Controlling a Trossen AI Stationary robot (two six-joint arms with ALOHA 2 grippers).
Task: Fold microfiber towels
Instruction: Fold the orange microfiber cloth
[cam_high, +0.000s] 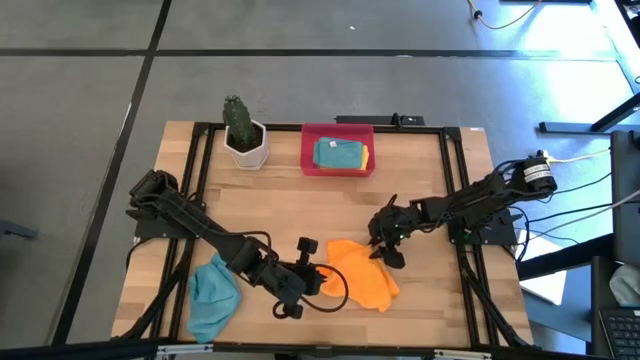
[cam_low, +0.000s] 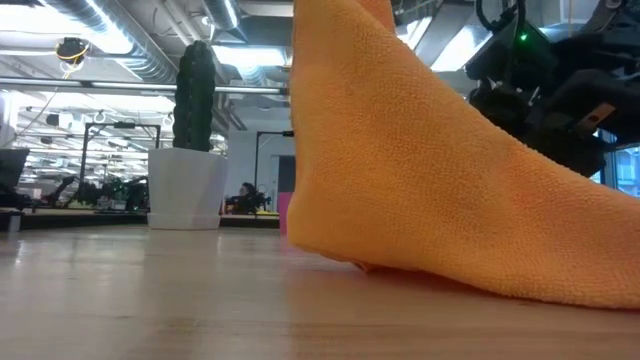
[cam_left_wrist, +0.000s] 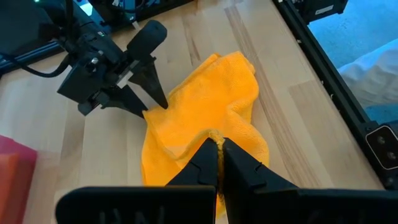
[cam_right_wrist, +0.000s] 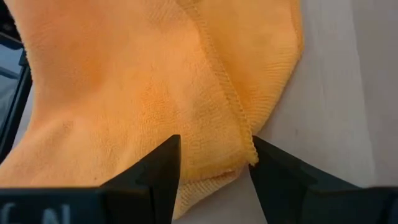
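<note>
An orange towel (cam_high: 362, 278) lies crumpled on the table's near middle. My left gripper (cam_high: 322, 280) is shut on its left side. My right gripper (cam_high: 386, 252) is open at the towel's far right corner (cam_right_wrist: 239, 155), pointing down, with one finger on either side of that corner. Whether they touch it I cannot tell. A teal-blue towel (cam_high: 212, 295) lies bunched at the near left. A teal-blue towel (cam_high: 334, 154) and a yellow one (cam_high: 362, 155) lie folded in the red tray (cam_high: 338, 130). The lime green towel is out of view. My left gripper pinches a raised fold of the orange towel (cam_left_wrist: 214, 135) between its two shut fingers, coming from the table's left and slanting down. The cloth is drawn up into a peak (cam_low: 330, 40) at the fingers. The rest of it spreads out on the table.
A cactus in a white pot (cam_high: 243, 135) stands at the far left, beside the red tray. A black frame rail (cam_high: 455, 200) runs along the table's right side, and another runs along the left. Bare wood lies between the tray and the orange towel.
</note>
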